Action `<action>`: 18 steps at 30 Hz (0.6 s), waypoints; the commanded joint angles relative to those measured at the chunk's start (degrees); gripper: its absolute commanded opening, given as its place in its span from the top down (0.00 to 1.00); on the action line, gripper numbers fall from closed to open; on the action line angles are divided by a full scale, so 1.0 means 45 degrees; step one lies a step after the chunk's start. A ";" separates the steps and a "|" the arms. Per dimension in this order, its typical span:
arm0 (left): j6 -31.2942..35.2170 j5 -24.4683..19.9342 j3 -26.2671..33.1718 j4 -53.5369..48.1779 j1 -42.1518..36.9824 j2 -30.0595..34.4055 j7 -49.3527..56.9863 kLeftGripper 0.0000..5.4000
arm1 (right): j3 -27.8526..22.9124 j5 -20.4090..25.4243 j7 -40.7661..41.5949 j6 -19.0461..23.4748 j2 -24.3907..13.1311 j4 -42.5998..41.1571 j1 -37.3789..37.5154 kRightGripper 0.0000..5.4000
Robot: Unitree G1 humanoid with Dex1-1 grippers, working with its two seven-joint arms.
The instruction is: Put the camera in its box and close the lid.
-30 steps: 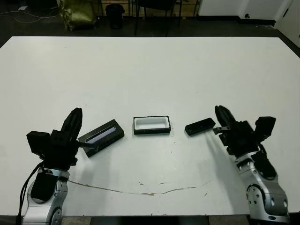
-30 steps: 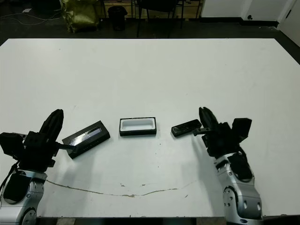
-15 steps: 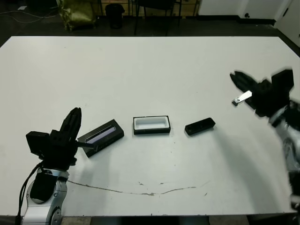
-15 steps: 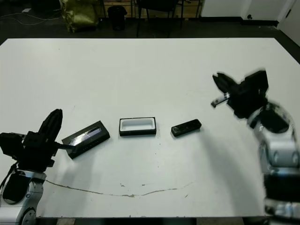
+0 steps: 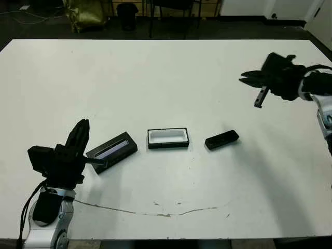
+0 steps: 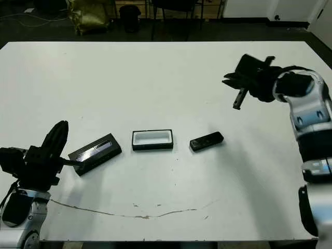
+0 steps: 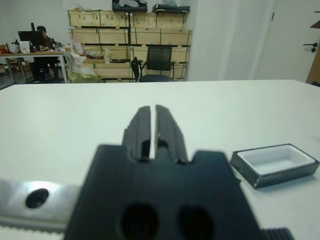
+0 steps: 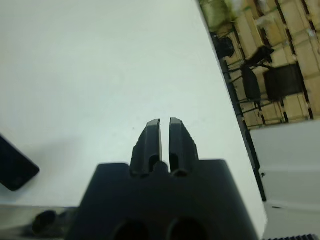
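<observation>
White counter point(image 5: 166, 78) carries three things in a row near its front edge. Farthest left, the left gripper point(image 5: 80, 136) rests low over the counter, jaws clenched together with only a hairline between them, grasping nothing; its tips lie just beside the lid's near end. The lid point(image 5: 111, 151) lies at a slant, its greyish panel facing up. Right of it, a little apart, sits the box point(image 5: 167, 138), open, white interior showing and empty. Right again, apart from the box, the camera point(image 5: 221, 140) lies flat on the counter, slightly angled. Farthest right, the right gripper point(image 5: 248, 79) hangs raised above the counter, well apart from the camera, pointing leftward, jaws likewise clenched on nothing.
</observation>
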 commanded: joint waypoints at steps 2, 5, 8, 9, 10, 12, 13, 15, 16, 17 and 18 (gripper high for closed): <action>0.0326 0.0019 0.0000 -0.0055 0.0207 0.0010 0.0084 1.00 | 0.0443 -0.0434 0.0481 0.0273 0.0315 0.0411 -0.0241 1.00; 0.0202 0.0104 0.0014 0.0032 0.0207 0.0000 0.0110 1.00 | 0.0720 -0.0781 0.0636 0.0318 0.0389 0.0328 -0.0289 1.00; 0.0400 0.0059 0.0014 -0.0105 0.0238 0.0007 0.0153 1.00 | 0.0847 -0.0879 0.0857 0.0188 0.0470 0.0398 -0.0230 1.00; 0.0437 0.0026 0.0016 -0.0126 0.0241 -0.0001 0.0159 1.00 | 0.0856 -0.0909 0.0866 0.0199 0.0486 0.0408 -0.0174 1.00; 0.0363 0.0020 0.0015 -0.0079 0.0225 0.0004 0.0128 1.00 | 0.0868 -0.0952 0.0891 0.0313 0.0501 0.0395 -0.0139 1.00; 0.0237 0.0078 0.0002 0.0010 0.0196 -0.0003 0.0126 1.00 | 0.0909 -0.1024 0.0991 0.0378 0.0534 0.0434 -0.0090 1.00; 0.0223 0.0109 -0.0008 0.0024 0.0189 -0.0007 0.0140 1.00 | 0.0905 -0.1022 0.1017 0.0367 0.0556 0.0482 -0.0066 1.00; 0.0181 0.0063 -0.0014 0.0096 0.0157 -0.0021 0.0103 1.00 | 0.0939 -0.1046 0.1044 0.0239 0.0589 0.0573 -0.0030 1.00; 0.0231 0.0049 -0.0030 0.0058 0.0159 -0.0040 0.0124 1.00 | 0.0995 -0.1117 0.1024 0.0202 0.0595 0.0581 -0.0015 1.00; 0.0270 0.0026 -0.0043 0.0022 0.0159 -0.0055 0.0134 1.00 | 0.1045 -0.1177 0.1021 0.0287 0.0614 0.0567 0.0003 1.00; 0.0295 0.0038 -0.0058 -0.0019 0.0168 -0.0060 0.0152 1.00 | 0.1078 -0.1217 0.1025 0.0364 0.0624 0.0540 0.0025 1.00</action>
